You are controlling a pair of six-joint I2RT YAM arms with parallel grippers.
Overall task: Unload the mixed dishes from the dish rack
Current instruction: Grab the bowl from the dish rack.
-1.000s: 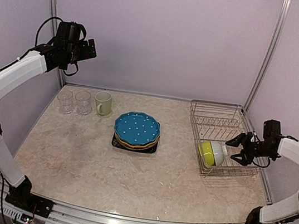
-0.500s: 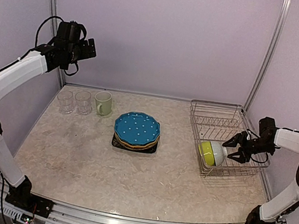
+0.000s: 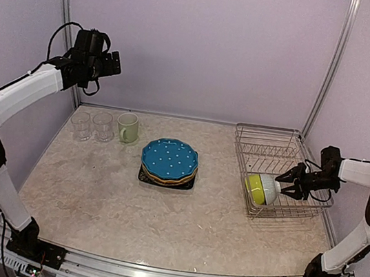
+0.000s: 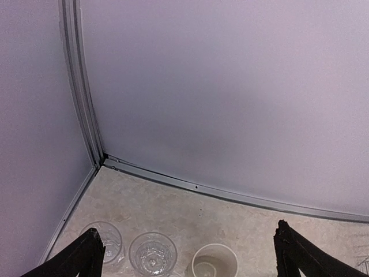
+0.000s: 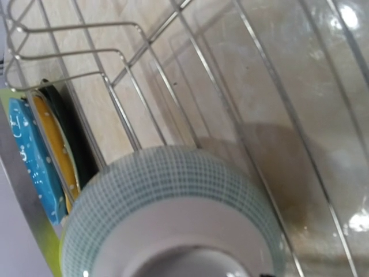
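1 rack, beige tabletop, lilac walls

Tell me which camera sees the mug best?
The top external view: the whole pale green mug shows. The left wrist view catches only its rim at the bottom edge; the right wrist view misses it.

White bowl cut off at bottom edge; lower plates mostly hidden under blue plate; glasses cropped.

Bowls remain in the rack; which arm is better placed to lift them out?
Right. The right fingers, closing, are at the dish rack, close beside the white bowl and lime bowl. The left fingers are raised high over the far left corner.
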